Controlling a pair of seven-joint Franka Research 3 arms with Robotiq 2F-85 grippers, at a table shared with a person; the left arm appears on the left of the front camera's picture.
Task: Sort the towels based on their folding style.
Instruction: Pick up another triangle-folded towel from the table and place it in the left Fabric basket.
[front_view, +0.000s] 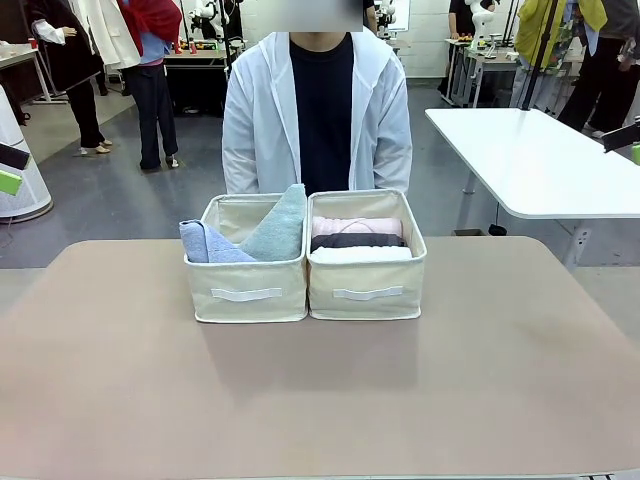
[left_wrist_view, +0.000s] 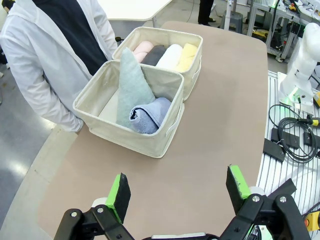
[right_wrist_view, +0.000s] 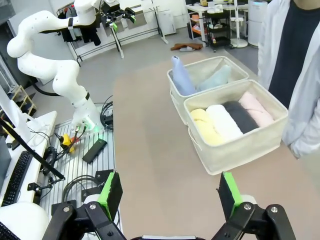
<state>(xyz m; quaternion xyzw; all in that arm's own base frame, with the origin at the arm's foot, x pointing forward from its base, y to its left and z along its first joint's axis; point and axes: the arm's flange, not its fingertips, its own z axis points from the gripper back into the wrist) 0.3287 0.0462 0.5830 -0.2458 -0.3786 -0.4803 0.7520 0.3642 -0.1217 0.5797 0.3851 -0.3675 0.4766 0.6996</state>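
Towels (front_view: 300, 238) lie binned — left pincer (left_wrist_view: 179, 192) and right pincer (right_wrist_view: 166, 194) spread wide, empty.

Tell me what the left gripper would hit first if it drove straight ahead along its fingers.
Probably the bin holding the cone-folded towels: the open left gripper points at it. Depth is unclear.

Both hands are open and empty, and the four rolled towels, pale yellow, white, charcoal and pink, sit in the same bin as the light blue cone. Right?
Not quite: the four rolled towels fill their own bin; the light blue cone sits in the neighbouring bin, as the right wrist view shows.
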